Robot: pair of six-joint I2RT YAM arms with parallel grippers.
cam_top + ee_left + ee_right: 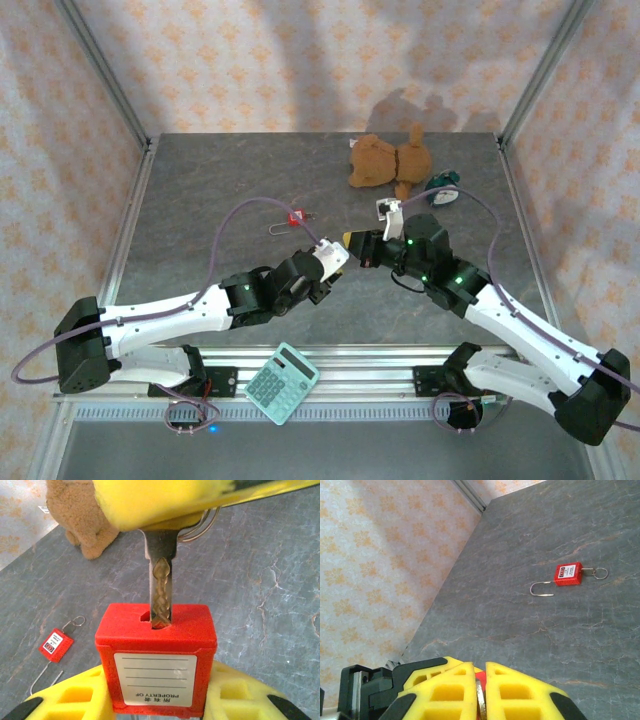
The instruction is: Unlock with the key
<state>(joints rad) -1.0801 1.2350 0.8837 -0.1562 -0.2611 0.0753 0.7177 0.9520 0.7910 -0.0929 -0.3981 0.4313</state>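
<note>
Now left gripper (pixel 335 258) clamps the padlock (pixel 156 650), right gripper (pixel 480 690) pinches the key (pixel 161 587), tip in keyway (pixel 159 622); push deeper, then turn.

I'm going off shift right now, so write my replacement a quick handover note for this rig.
Left pincer: shut on the red padlock.
Right pincer: shut on the key.
Done: the key tip is in the keyhole.
To do: push it home, turn, free the shackle, which is hidden here.
A second padlock lies on the table, shackle open.
</note>
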